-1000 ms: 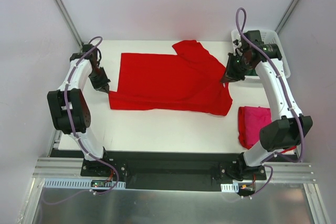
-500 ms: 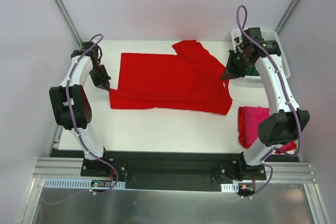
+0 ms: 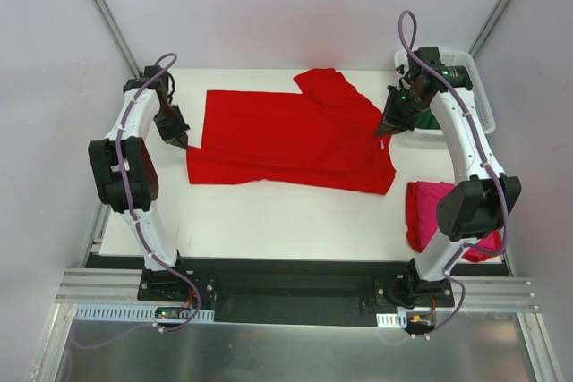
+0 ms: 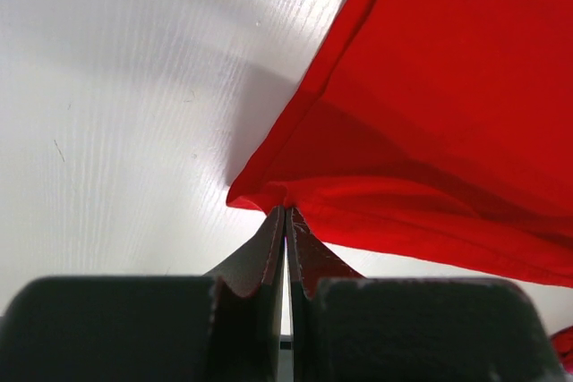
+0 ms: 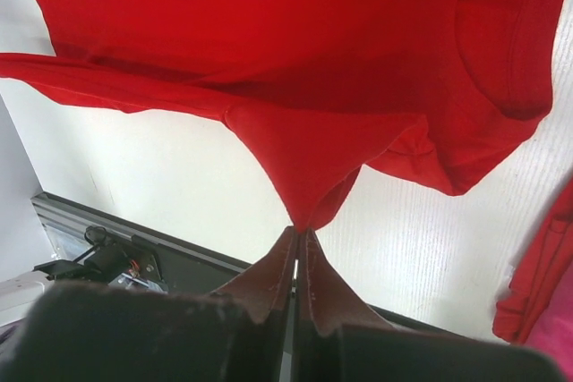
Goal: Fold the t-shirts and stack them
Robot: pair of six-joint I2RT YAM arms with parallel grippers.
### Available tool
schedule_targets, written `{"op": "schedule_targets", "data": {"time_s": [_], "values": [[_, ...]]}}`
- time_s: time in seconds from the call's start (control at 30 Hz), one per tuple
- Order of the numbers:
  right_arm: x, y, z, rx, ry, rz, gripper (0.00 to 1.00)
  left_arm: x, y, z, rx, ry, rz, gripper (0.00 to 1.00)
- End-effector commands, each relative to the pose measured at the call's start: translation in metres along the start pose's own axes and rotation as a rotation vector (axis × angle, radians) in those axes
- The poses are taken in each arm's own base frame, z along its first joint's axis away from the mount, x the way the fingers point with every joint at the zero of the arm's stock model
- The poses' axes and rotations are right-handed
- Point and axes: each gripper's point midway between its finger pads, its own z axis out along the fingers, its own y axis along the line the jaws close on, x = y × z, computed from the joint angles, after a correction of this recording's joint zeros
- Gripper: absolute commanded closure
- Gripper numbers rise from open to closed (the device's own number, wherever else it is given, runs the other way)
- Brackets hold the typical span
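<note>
Pinching the red t-shirt (image 3: 286,136) at opposite ends: left tool (image 3: 180,143) clamped on its left corner, right tool (image 3: 380,134) clamped on a fold at its right edge. Shirt lies spread across the white surface (image 3: 269,221). Folded magenta t-shirt (image 3: 428,207) sits at near right.

Within 1 s the left gripper (image 3: 182,142), pinching the near-left corner of the red t-shirt (image 3: 286,136), has shifted slightly toward the far side, and that corner has drawn up with it. The right gripper (image 3: 380,132), on the shirt's right edge, has crept a little farther too. The left arm's elbow (image 3: 123,174) has swung farther away, and the right arm's elbow (image 3: 469,209) farther and leftward.
</note>
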Motion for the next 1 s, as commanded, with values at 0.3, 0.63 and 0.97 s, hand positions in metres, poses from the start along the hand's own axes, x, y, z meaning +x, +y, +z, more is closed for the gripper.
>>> {"op": "schedule_targets", "data": {"time_s": [0.3,0.63,0.97], "values": [[-0.027,0.007,-0.005,-0.033,-0.038,-0.006,0.99,-0.008,-0.008,0.004,-0.011,0.028,0.034,1.00],[-0.031,0.003,-0.002,-0.034,-0.030,0.009,0.99,-0.012,-0.012,0.008,-0.007,0.035,0.038,1.00],[-0.031,-0.003,-0.002,-0.032,-0.024,0.024,0.99,-0.018,-0.024,0.010,0.007,0.036,0.058,1.00]]}}
